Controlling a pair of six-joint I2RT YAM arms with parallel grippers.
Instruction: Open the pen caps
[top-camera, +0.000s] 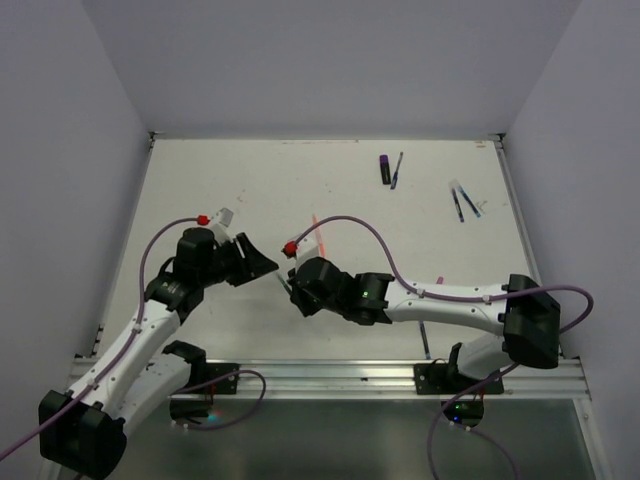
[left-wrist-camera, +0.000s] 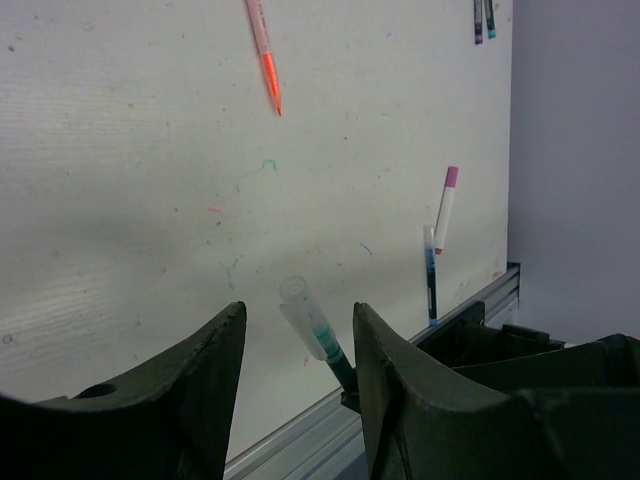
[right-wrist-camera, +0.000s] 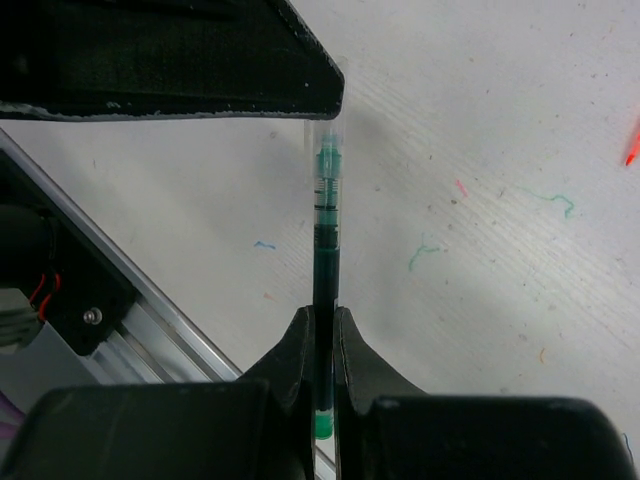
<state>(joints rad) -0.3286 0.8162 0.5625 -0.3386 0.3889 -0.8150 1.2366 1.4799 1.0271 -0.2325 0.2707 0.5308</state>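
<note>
**A:** How many markers on the tabletop (top-camera: 250, 180)?

**B:** One, a stubby purple marker (top-camera: 385, 168).

**A:** And slim pens?

**B:** Seven, as far as I can tell: a blue pen (top-camera: 397, 170), a dark-blue pen (top-camera: 457, 204), a far-right pen (top-camera: 471, 203), an orange pen (left-wrist-camera: 266, 60), a pink-capped pen (left-wrist-camera: 444, 215), a teal pen (left-wrist-camera: 430, 272) and a green pen (right-wrist-camera: 325, 250).

**A:** Caps you can make out plainly?

**B:** Two: a clear cap (left-wrist-camera: 298, 302) and a pink cap (left-wrist-camera: 451, 177).

**A:** Claws?

**B:** Two: the left claw (left-wrist-camera: 298, 315) and the right claw (right-wrist-camera: 321, 318).

Left gripper (left-wrist-camera: 297, 318) about half open; right gripper (right-wrist-camera: 323, 318) pinched nearly closed (seemingly facing each other).
</note>
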